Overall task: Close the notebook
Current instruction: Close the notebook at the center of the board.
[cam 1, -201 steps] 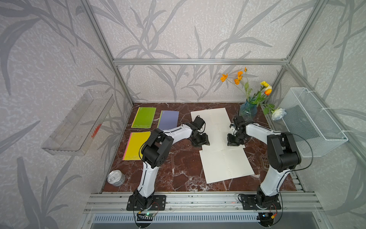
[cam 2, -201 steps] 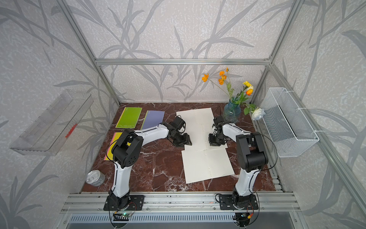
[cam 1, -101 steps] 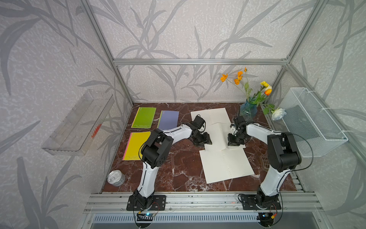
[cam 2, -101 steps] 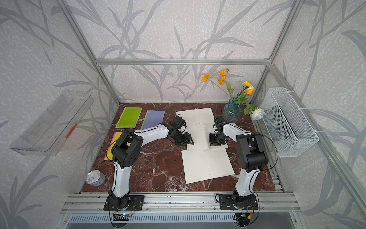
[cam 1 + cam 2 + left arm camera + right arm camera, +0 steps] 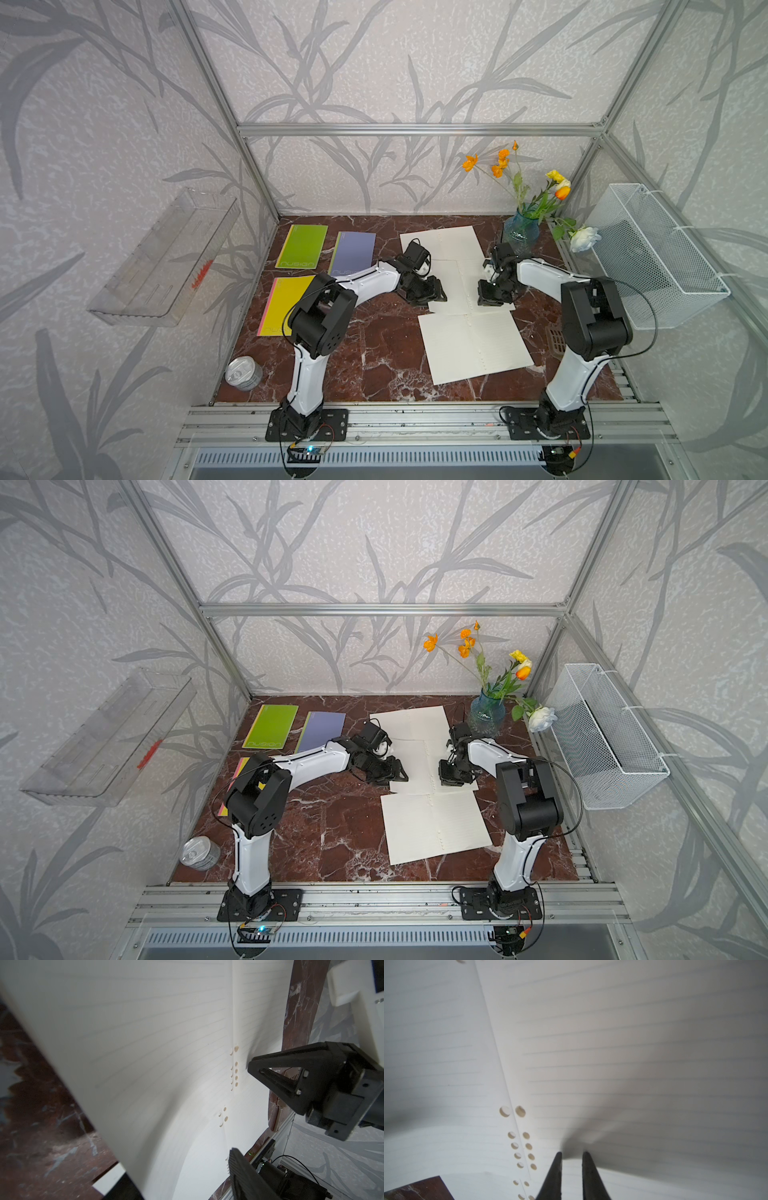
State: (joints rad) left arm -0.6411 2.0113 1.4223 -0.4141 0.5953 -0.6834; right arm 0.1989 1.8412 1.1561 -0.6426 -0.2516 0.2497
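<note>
Right now six notebooks lie on the marble counter (image 5: 374,340). Three are closed: a green one (image 5: 302,246) and a purple one (image 5: 355,251) at about 11 o'clock, and a yellow one (image 5: 282,307) at 9 o'clock. Three are open white lined spreads in a row on the 1 to 5 o'clock side: the far spread (image 5: 444,243), the near spread (image 5: 473,345), and between them the notebook (image 5: 461,282) that both arms reach for. There are two arms, one tin can (image 5: 243,372), one vase (image 5: 520,235), one wire basket (image 5: 660,257) and one clear tray (image 5: 166,257).

The left end effector (image 5: 434,293) sits at the notebook's 9 o'clock edge with its jaws wide apart. In the left wrist view the left-hand page (image 5: 145,1053) rises in a curve off the counter and passes over the lower finger; I cannot tell whether they touch. The right end effector (image 5: 488,297) is down on the notebook's 3 o'clock page. Its fingertips (image 5: 558,1157) stand only a narrow gap apart, and only their shadow lies on the page (image 5: 633,1084) in the gap, so nothing is pinched.

The vase at 1 o'clock holds orange, yellow and white flowers (image 5: 503,160). The tray on the 9 o'clock wall holds a small red thing (image 5: 202,272). The can at 7 o'clock has its lid on.
</note>
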